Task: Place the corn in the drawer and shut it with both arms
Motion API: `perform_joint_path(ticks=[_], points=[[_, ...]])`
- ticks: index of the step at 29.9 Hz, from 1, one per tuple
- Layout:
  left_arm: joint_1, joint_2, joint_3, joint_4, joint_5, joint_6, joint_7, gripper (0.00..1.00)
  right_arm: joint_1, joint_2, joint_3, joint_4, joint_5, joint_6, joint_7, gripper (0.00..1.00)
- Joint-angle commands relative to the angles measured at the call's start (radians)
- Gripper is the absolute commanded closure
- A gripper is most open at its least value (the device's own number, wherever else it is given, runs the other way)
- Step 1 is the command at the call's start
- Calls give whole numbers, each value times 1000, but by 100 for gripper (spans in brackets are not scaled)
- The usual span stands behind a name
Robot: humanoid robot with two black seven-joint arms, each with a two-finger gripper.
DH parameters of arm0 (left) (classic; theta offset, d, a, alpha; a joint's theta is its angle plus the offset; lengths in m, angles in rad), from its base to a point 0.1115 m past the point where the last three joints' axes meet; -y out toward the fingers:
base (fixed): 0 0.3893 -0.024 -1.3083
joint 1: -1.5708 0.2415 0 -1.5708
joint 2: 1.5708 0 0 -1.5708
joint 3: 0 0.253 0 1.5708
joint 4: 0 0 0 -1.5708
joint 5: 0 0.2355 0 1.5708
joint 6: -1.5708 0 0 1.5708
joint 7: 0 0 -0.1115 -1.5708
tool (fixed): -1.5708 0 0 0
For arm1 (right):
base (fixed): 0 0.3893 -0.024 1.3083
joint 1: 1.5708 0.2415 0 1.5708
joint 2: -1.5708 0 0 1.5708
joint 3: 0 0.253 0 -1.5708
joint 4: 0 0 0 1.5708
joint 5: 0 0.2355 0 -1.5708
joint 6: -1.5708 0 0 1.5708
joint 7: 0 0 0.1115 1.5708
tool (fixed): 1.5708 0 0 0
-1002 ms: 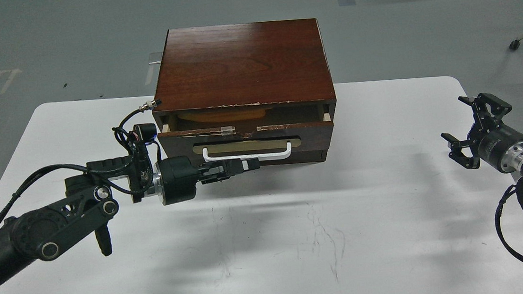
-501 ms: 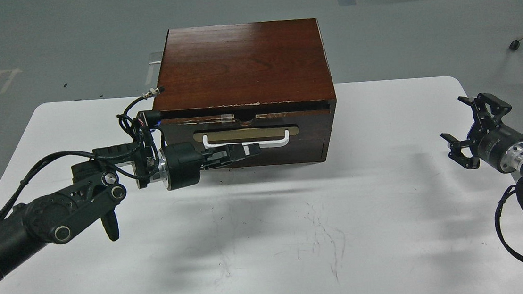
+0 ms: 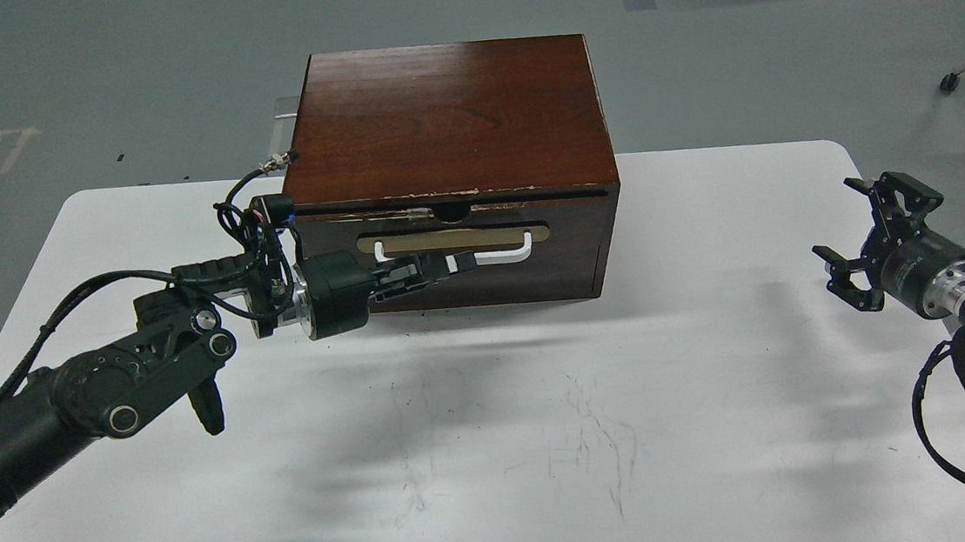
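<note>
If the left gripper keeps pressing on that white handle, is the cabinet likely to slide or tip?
Tipping seems unlikely: the cabinet is wide, low and flat on the table. Sliding backward looks possible, since the tabletop appears smooth and nothing braces it behind. The left gripper presses near mid-height at the white handle, favouring sliding less than a low push would.

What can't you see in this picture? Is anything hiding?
- The corn: none shows in the head view; the drawer is pushed in, so its wooden front hides whatever is inside.
- The left gripper: its closed fingers are dark against the white handle and hide part of it, so its grip cannot be made out.
- Both arms: their bases are cut off by the picture's edges.
- The right gripper shows plainly, fingers spread.
</note>
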Motion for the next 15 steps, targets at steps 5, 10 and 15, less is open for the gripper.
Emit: perform_joint_path(ticks=[5, 10, 15], points=[[-9, -27, -2, 10, -4, -9, 0, 100, 0, 0, 0, 0, 0, 0, 0, 7], [1, 44, -2, -113, -32, -75, 0, 89, 2, 0, 0, 0, 0, 0, 0, 7], [18, 209, -6, -388, -128, -75, 0, 55, 5, 0, 2, -1, 0, 0, 0, 7]])
